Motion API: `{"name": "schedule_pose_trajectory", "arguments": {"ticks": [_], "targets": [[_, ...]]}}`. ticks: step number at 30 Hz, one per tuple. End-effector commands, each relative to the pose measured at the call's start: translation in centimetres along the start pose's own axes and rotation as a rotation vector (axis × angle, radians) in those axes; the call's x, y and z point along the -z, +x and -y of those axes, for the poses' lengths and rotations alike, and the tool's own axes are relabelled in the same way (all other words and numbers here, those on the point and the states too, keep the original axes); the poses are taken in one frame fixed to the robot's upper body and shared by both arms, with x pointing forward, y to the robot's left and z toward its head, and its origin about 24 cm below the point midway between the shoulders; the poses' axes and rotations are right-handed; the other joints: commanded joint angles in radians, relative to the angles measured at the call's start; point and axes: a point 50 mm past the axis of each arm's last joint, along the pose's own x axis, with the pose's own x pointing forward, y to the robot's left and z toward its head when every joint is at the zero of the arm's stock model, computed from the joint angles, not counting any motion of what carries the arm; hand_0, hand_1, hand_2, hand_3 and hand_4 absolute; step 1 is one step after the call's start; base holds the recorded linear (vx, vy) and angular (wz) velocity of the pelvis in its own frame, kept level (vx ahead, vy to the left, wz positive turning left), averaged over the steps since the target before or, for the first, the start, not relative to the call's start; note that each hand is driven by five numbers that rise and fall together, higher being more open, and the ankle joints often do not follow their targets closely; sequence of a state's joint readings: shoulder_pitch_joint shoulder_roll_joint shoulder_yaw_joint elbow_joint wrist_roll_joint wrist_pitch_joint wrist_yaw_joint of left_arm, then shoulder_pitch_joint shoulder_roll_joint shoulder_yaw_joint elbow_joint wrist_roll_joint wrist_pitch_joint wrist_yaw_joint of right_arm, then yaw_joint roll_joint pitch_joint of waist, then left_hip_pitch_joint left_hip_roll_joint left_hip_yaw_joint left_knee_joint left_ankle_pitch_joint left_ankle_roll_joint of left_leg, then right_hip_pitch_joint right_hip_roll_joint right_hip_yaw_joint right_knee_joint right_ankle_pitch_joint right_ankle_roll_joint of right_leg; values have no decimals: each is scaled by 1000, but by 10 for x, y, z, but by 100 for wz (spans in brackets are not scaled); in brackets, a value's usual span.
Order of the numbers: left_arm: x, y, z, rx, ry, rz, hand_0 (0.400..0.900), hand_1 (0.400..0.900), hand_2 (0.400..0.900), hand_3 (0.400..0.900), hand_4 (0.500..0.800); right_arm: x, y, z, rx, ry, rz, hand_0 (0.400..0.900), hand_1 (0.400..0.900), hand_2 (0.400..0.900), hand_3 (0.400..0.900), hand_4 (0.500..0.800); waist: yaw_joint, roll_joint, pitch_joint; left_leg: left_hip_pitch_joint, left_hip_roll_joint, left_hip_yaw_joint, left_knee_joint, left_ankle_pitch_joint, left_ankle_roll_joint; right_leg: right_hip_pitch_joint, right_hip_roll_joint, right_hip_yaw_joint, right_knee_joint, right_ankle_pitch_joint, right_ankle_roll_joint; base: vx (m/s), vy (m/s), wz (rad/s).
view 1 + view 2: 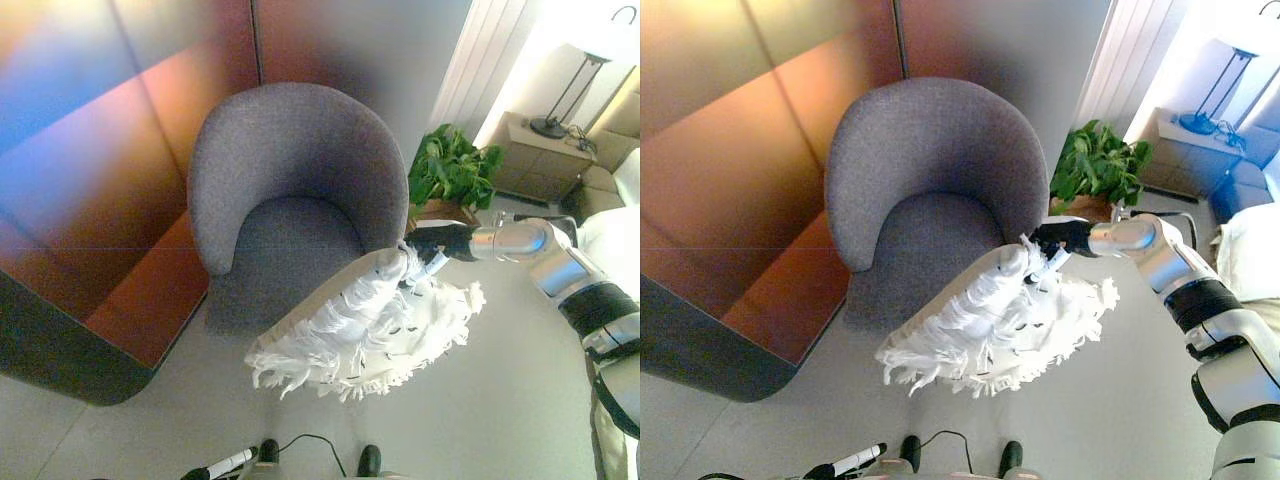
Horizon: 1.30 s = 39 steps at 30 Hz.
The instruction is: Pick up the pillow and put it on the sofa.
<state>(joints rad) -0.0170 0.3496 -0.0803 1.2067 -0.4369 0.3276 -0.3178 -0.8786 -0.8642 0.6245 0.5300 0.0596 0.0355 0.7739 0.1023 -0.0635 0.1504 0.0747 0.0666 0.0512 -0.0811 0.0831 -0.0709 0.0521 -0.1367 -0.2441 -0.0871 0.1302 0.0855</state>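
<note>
A white shaggy pillow [365, 325] with a beige back hangs in the air in front of a grey round armchair [295, 190], its upper edge near the seat's front right. My right hand [440, 243] comes in from the right and is shut on the pillow's top corner; it also shows in the right eye view [1058, 238]. The pillow [990, 325] tilts down to the left, above the floor. My left hand is just in view at the bottom edge.
A wooden wall panel [110, 170] stands left of the armchair. A green potted plant [452, 170] sits right of the chair. A side cabinet [540, 155] with a lamp [570, 90] stands at the back right.
</note>
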Motion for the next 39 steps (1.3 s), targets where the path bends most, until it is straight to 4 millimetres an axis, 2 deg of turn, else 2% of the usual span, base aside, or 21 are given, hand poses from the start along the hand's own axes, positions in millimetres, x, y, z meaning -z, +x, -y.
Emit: {"name": "schedule_pose_trajectory", "arguments": {"ticks": [1, 7, 14, 22, 29, 35, 37, 38, 39], "targets": [[26, 2, 0, 9, 17, -166, 900, 900, 900, 900, 800, -75, -40, 83, 245, -50, 175, 400, 400, 400, 400, 500, 59, -55, -70, 23, -52, 8, -6, -79, 2, 96, 18, -74, 0, -73, 34, 47, 113, 12], [32, 1, 0, 8, -11, -204, 900, 900, 900, 900, 800, -88, -34, 91, 276, 8, 180, 400, 400, 400, 400, 500, 89, -63, -73, 27, -53, -9, -6, -75, 2, 112, 16, -92, 0, -73, 35, 70, 80, 13], [32, -1, -5, -9, -20, -218, 900, 900, 900, 900, 800, -86, -38, 105, 397, 123, 150, 400, 400, 400, 400, 500, 116, -76, -57, 19, -53, -33, -6, -72, 5, 117, 17, -105, 0, -75, 36, 50, 20, 13], [29, -3, -8, -19, -33, -219, 900, 900, 900, 900, 800, -69, -59, 125, 571, 281, 104, 400, 400, 400, 400, 500, 142, -87, -31, 7, -49, -59, -6, -71, 8, 113, 21, -113, 0, -76, 36, 37, 8, 11], [29, -4, -9, -21, -43, -216, 900, 900, 900, 900, 800, -29, -89, 137, 680, 378, -47, 400, 400, 400, 400, 500, 158, -87, -18, -3, -47, -78, -6, -72, 10, 108, 20, -119, 0, -78, 38, 42, 17, 9], [28, -6, -14, -25, -27, -210, 900, 900, 900, 900, 800, -24, -107, 146, 759, 427, -60, 400, 400, 400, 400, 500, 171, -81, -6, -16, -47, -92, -6, -73, 11, 98, 21, -122, 0, -80, 39, 18, -8, 4], [28, -6, -14, -14, -20, -206, 900, 900, 900, 900, 800, -22, -117, 152, 841, 437, -85, 400, 400, 400, 400, 500, 174, -75, -5, -25, -47, -95, -6, -73, 11, 89, 21, -122, 0, -83, 38, 0, 0, 0], [27, -5, -12, -8, -17, -205, 900, 900, 900, 900, 800, -20, -123, 154, 887, 439, -110, 900, 900, 900, 900, 800, 174, -71, -4, -30, -47, -95, -6, -72, 11, 84, 21, -121, 0, -84, 38, -24, 30, 4], [26, -5, -11, -1, -12, -202, 900, 900, 900, 900, 800, -15, -128, 155, 906, 467, -131, 900, 900, 900, 900, 800, 173, -65, -3, -36, -48, -96, -6, -72, 9, 78, 19, -120, 0, -85, 38, -47, 40, 3]]}}
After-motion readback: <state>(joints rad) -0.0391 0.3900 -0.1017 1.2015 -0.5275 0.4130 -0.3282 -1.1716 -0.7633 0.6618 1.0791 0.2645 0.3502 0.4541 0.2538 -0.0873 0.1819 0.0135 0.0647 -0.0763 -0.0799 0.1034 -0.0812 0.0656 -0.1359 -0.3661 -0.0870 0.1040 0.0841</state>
